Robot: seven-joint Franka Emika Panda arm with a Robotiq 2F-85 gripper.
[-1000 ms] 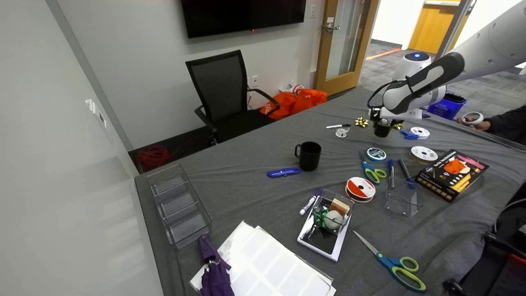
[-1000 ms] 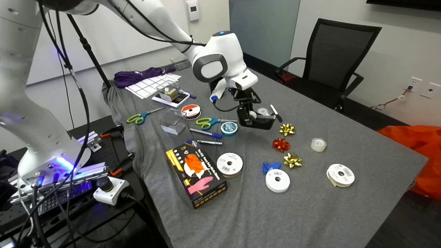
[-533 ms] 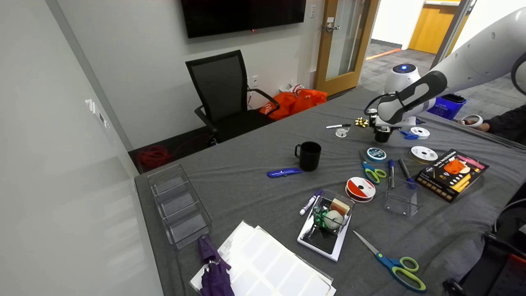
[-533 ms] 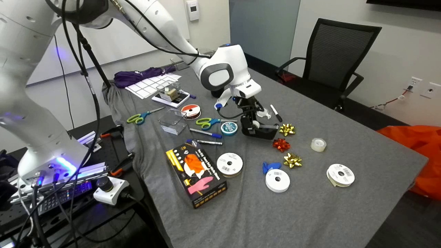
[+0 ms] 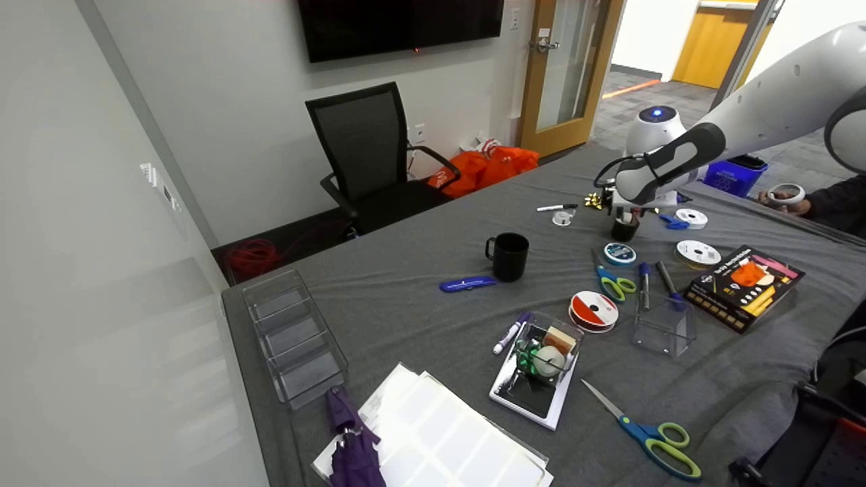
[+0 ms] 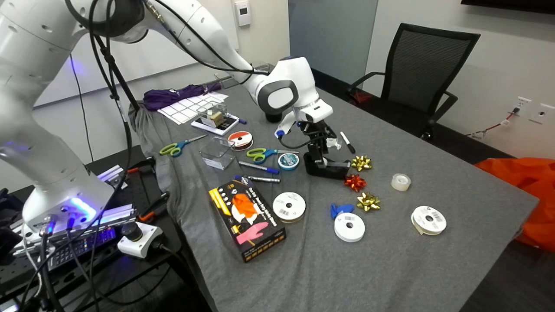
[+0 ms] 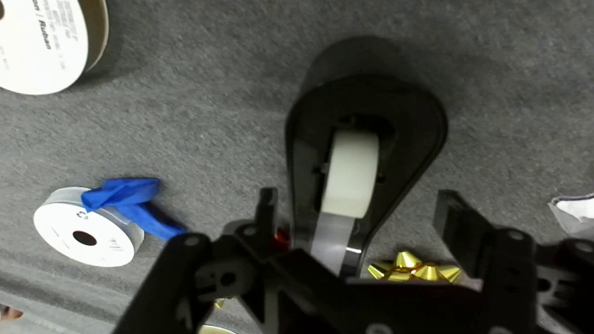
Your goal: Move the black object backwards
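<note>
The black object is a black tape dispenser (image 6: 336, 171) with a whitish tape roll. It rests on the grey table among ribbon bows and also shows in an exterior view (image 5: 624, 232), partly hidden by the arm. In the wrist view the dispenser (image 7: 408, 120) lies between my fingers, its narrow end hidden under the gripper body. My gripper (image 7: 358, 195) is open, with one finger on each side and table visible between each finger and the dispenser. The gripper (image 6: 320, 157) is low over the dispenser.
Close by are a red bow (image 6: 355, 182), gold bows (image 6: 361, 163), a teal tin (image 6: 288, 161), scissors (image 6: 262, 154), and a white spool (image 6: 349, 227) with blue ribbon. A black mug (image 5: 509, 257) stands farther off. A glove box (image 6: 247, 219) lies near the table's edge.
The tape dispenser was held above the table; it has come down onto the table near the red bow. The fingers have opened and let it go. The arm moved down with it.
</note>
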